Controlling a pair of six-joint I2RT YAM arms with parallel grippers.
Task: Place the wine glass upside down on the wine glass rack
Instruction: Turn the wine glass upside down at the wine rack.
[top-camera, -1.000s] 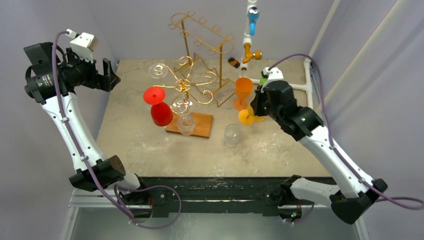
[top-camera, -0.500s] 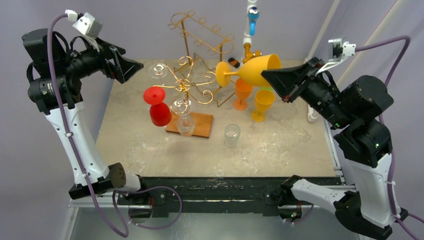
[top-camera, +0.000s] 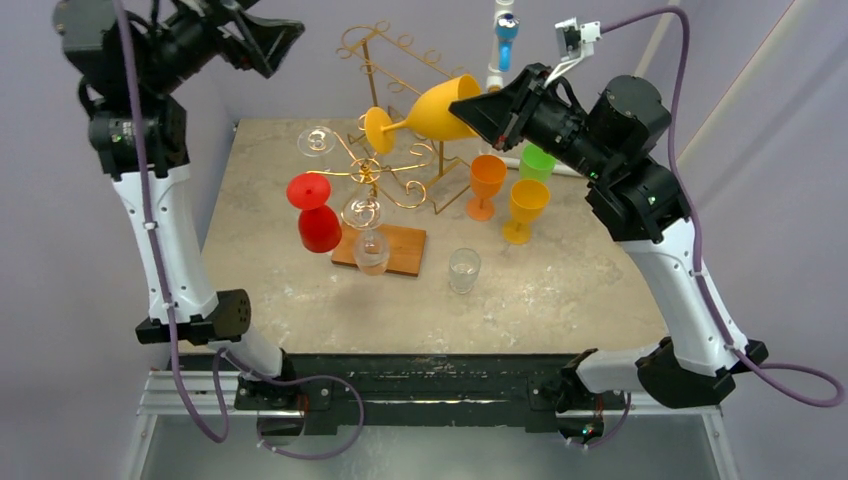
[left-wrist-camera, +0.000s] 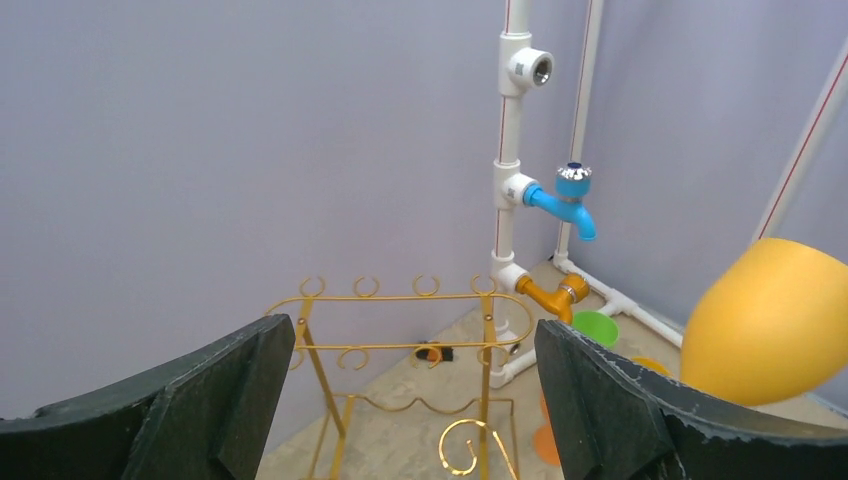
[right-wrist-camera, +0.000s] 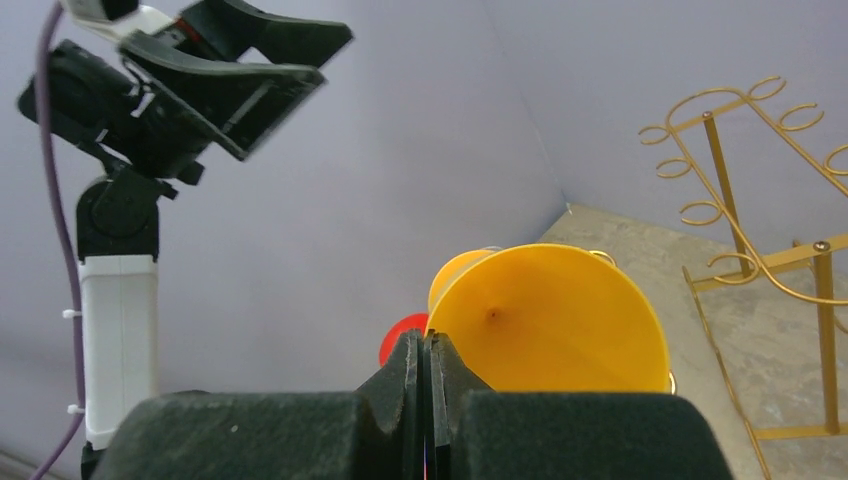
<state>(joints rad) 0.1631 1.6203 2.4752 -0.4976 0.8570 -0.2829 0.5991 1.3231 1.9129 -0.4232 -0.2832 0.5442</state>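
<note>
The right claw sits at the upper middle of the overhead view, pinching the rim of the yellow glass. In its own camera the two fingers are pressed close together with the rim's edge between them. The glass hangs in the air on its side (not yet upside down). Its bowl is against the claw and its round foot points left, overlapping the upper frame of the gold rack; I cannot tell whether they touch.

The left claw is high in the upper left corner, spread wide and holding nothing. Its camera looks between the fingers at the rack's top bar and the blue tap.

On the rack's lower arms a red glass and a clear glass hang upside down. To the rack's right, on the table, stand an orange glass, a second yellow glass and a green cup, with a tumbler lower down.
</note>
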